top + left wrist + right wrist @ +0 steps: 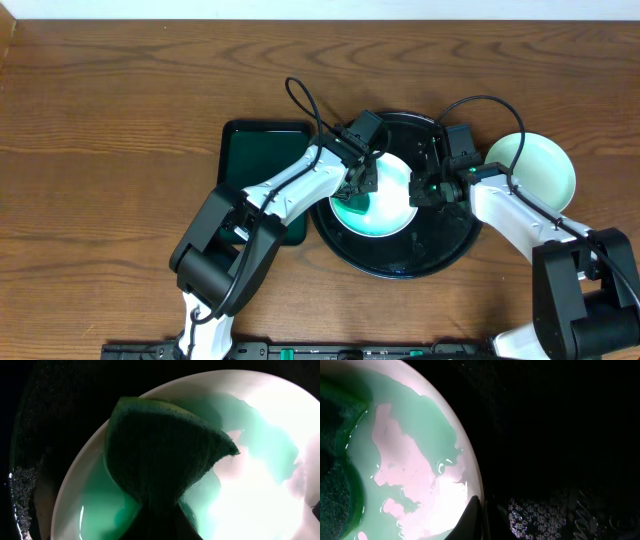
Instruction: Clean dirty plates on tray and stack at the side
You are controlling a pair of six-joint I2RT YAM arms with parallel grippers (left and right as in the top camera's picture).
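- The green sponge (160, 455) sits closest to the lens in the left wrist view. Its lower end is gathered into a narrow pinch at the bottom edge, where the left jaws are clamped on it.
- The sponge's broad free end sticks up off the plate (260, 500) toward the lens, hiding the left part of its bowl.
- Around the sponge the plate carries a pale green liquid film (250, 425) in patches, with glossy white patches between them.
- The right jaws stand together in the right wrist view. Their dark tips are at the plate's rim (470, 475), on the side away from the sponge. Whether they nip the rim or only touch it cannot be told.
- From overhead, the left arm (290, 190) reaches in from the lower left and the right arm (510, 205) from the right. Both sets of jaws meet the same plate, the left over its left part and the right at its right edge.
- That plate lies inside the round black tray (400, 262), near the tray's middle.
- The tray's floor beside the plate is wet, with fine bubbles (530, 515) on it.
- A second plate (535, 165), pale mint, rests on the worktop (120, 120) just beside the tray's right rim.
- A dark green rectangular tray (255, 160) lies just left of the black tray, partly under the left arm.
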